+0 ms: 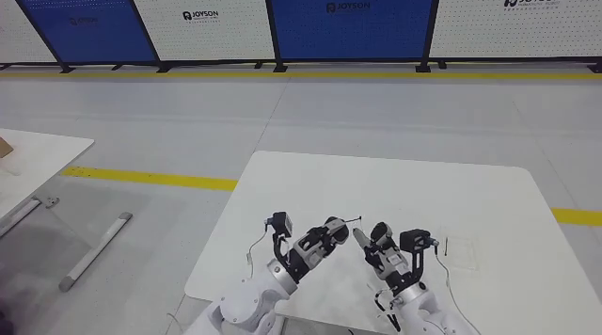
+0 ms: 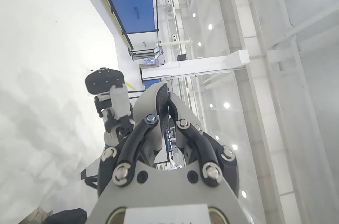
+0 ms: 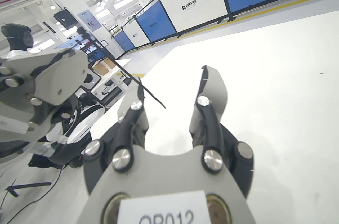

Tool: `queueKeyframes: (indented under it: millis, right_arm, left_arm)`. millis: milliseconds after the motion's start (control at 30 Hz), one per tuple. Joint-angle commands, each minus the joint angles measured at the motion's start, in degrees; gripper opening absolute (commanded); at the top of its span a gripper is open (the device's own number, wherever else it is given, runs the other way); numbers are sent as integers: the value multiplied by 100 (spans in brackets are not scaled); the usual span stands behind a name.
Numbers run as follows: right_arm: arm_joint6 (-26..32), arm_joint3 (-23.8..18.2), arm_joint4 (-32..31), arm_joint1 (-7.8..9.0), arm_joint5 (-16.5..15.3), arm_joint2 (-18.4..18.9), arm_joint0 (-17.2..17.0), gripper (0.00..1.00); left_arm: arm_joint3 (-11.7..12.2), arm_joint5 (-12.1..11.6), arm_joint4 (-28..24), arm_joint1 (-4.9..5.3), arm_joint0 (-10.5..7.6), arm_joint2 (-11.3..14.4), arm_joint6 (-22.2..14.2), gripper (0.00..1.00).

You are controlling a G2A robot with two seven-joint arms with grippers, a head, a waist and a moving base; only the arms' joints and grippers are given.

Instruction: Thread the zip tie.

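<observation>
**Top view:** Both arms sit at the near edge of the white desk (image 1: 395, 184). The left gripper (image 1: 336, 231) has its fingers closed on a thin black zip tie (image 1: 352, 221), which sticks out above the desk toward the right gripper (image 1: 370, 237) just beside it. Blue and white wall panels (image 1: 348, 6) stand behind, each bearing a dark printed logo.

**Left wrist view:** The left gripper's two fingers are pressed together at the tips (image 2: 167, 92), with no gap. The tie cannot be made out between them. The right arm (image 2: 114, 108) is close alongside.

**Right wrist view:** The right gripper's fingers are spread wide and hold nothing. The zip tie slants past the tip of one finger (image 3: 137, 103); I cannot tell whether it touches. A white label (image 3: 161, 206) with dark characters is on the gripper body, and the panels show the same logo.
</observation>
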Motion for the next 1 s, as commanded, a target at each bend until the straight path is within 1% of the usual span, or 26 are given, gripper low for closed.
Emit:
queueKeyframes:
  millis: [0,100,233,267,333,433,467,533,567,600,700,733,767,833,967]
  right_arm:
    - [-4,-13,15,9,-40,27,-30,100]
    - [-109,-13,65,13,-94,56,-61,100]
    - [-715,-134,204,22,-285,172,-252,100]
    - [-946,-219,231,36,-417,239,-369,100]
    - [-1217,-359,185,68,-630,356,-571,100]
    - [-1675,-797,120,155,-665,586,-1021,100]
    - [-1860,-968,139,201,-665,711,-1217,100]
    - [-2112,-1214,249,272,-665,857,-1504,100]
    - [-2221,-1331,381,311,-665,920,-1634,100]
    - [-2338,-1480,739,365,-665,1005,-1802,100]
    - [-2460,-1723,1610,501,-665,1268,-2067,100]
    - [-2418,-1823,1981,564,-665,1393,-2157,100]
    - [-2374,-1885,2205,612,-665,1491,-2215,100]
    - [-2383,-1976,2767,704,-665,1751,-2383,100]
    - [-2313,-2116,3402,835,-665,2107,-2663,100]
  left_arm:
    - [17,43,-78,-3,-33,-11,20,0]
    - [25,58,-130,-4,-47,-29,57,0]
    - [36,18,-120,-13,-55,-68,285,0]
    - [55,31,-122,-17,-68,-72,358,0]
    - [84,91,-153,-23,-102,-87,449,0]
    - [161,190,-243,-32,-165,-105,533,0]
    - [204,213,-257,-35,-188,-112,552,0]
    - [274,228,-249,-38,-215,-111,577,0]
    - [320,237,-236,-40,-227,-108,593,0]
    - [388,248,-197,-42,-245,-93,603,0]
    - [537,214,-123,-50,-265,-49,640,0]
    - [607,184,-115,-55,-271,-36,665,0]
    - [661,169,-132,-59,-277,-32,686,0]
    - [800,125,-265,-72,-296,-56,772,0]
    - [1017,8,-567,-93,-333,-164,935,0]
